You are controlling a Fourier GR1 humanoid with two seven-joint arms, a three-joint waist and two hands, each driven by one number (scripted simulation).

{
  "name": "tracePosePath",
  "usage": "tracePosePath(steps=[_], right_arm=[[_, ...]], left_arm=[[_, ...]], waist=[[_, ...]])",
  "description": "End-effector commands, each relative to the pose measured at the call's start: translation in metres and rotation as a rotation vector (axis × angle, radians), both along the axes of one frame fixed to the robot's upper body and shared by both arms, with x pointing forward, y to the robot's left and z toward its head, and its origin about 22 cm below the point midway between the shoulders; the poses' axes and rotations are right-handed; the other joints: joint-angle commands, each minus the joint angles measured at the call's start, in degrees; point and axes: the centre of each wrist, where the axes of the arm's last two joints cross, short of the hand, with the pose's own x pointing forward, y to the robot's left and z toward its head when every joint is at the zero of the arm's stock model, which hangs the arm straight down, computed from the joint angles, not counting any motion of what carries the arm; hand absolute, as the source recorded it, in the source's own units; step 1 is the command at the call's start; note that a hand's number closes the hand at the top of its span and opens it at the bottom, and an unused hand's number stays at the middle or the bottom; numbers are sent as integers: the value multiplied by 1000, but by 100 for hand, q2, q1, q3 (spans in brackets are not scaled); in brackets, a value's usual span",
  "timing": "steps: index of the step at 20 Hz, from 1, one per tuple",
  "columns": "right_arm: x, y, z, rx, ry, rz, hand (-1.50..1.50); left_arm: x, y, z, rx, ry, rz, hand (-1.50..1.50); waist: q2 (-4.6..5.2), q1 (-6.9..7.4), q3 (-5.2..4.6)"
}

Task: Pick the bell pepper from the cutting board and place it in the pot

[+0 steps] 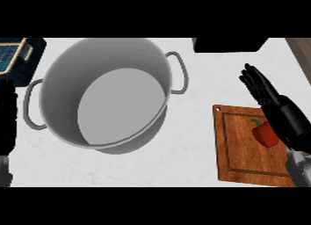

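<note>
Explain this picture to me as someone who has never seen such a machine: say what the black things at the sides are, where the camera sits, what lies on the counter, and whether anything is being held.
The camera sits where the robot's head would be, looking steeply down at a white counter. The two black shapes are the robot's own hands on grey forearms. The left hand shows at the left edge, fingers straight, resting. The right hand is over the right side, open, its forearm passing above the board's right edge.

On the counter stand a large grey pot with two loop handles, nothing in it, and to its right a wooden cutting board. A red bell pepper lies on the board, right beside the forearm. A basket-like thing and a dark object sit at the far edge.

Nothing is held yet.
</note>
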Motion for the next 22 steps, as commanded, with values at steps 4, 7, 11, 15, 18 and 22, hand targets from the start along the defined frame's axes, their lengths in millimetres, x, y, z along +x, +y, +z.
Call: tracePosePath(steps=[4, 7, 11, 15, 18, 22], right_arm=[[6, 4, -18, 40, 239, 429, -150], [18, 3, 71, -440, -129, 457, -150], [8, -87, 12, -196, -192, 261, -150], [-10, -140, 22, -210, -312, 370, -150], [-5, -175, 53, -422, -305, 305, -150], [-12, -203, 105, -604, -318, 307, -150]], left_arm=[[15, -56, 5, -22, 48, -213, 0], [11, -60, -5, -53, 98, -257, 0], [17, -94, 14, -94, 125, -339, 0], [13, -102, 17, -80, 132, -334, 0], [11, -105, 26, -88, 149, -363, 0], [13, -124, 10, -87, 151, -346, 0]], waist=[[-143, 182, 68], [-489, 113, -44], [-178, -10, 107], [-209, 27, 81], [-199, 176, 71], [-198, 112, 59]])
